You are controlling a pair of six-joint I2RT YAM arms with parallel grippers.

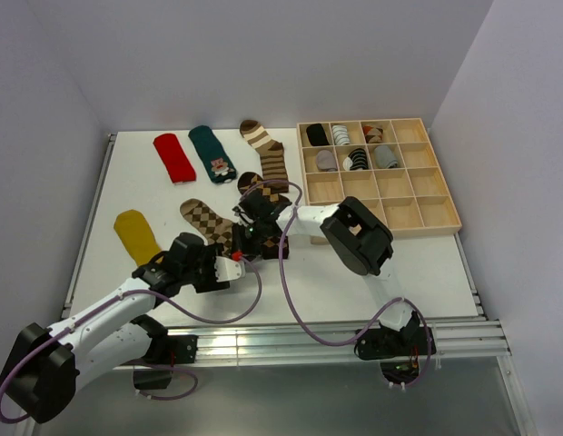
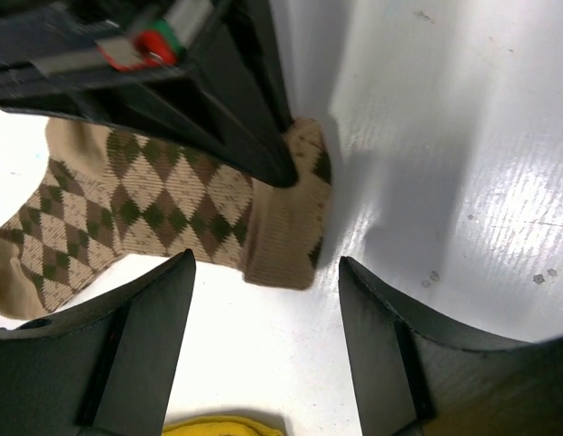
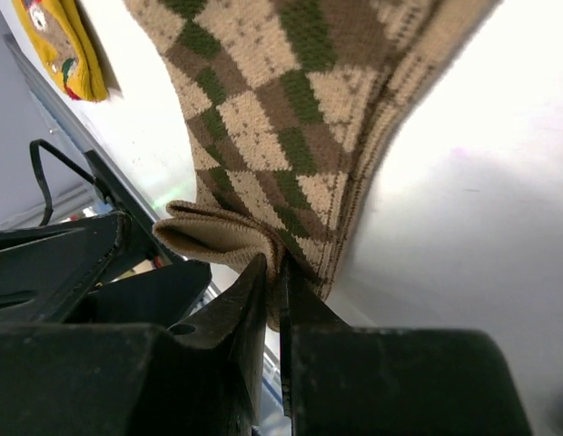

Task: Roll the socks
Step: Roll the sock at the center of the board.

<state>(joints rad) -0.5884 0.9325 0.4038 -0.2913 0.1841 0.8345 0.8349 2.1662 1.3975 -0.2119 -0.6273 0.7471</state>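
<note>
White desk: my right end effector clamps the argyle sock at its cuff, left end effector apart; rolling judged barely begun, next curl cuff toeward.

Argyle sock: knitted cloth, matt, ribbed cuff. Table: white, smooth, semi-gloss (light scuffs and pits). Compartment tray: pale wood, matt.
</note>
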